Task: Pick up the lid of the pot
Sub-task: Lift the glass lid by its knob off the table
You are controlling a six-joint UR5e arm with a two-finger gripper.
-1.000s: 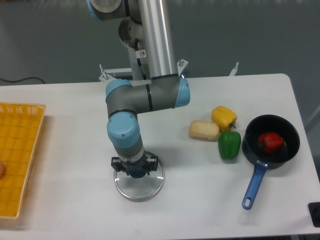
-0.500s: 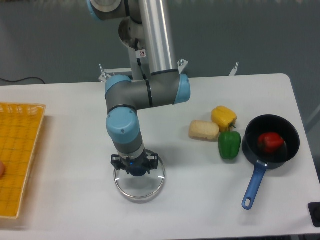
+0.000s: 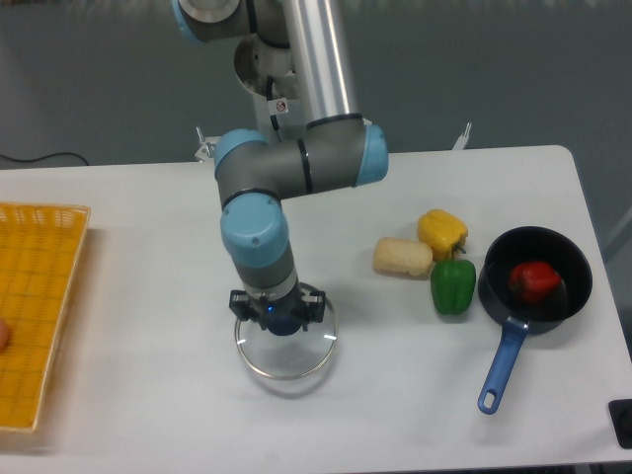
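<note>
1. Both jaws are clamped on the knob of the lid, which is held just above the counter.
2. The lift is best made slowly, straight up, with the lid level.
3. Firm pressure is needed, lest the lid be dropped.

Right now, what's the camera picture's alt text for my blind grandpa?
A two-finger robot gripper holds a round, clear pot lid by its dark blue knob above a white table. At right are a tan loaf-shaped item, a yellow pepper, a green pepper and a black pan with a blue handle; at left, a yellow crate.
</note>
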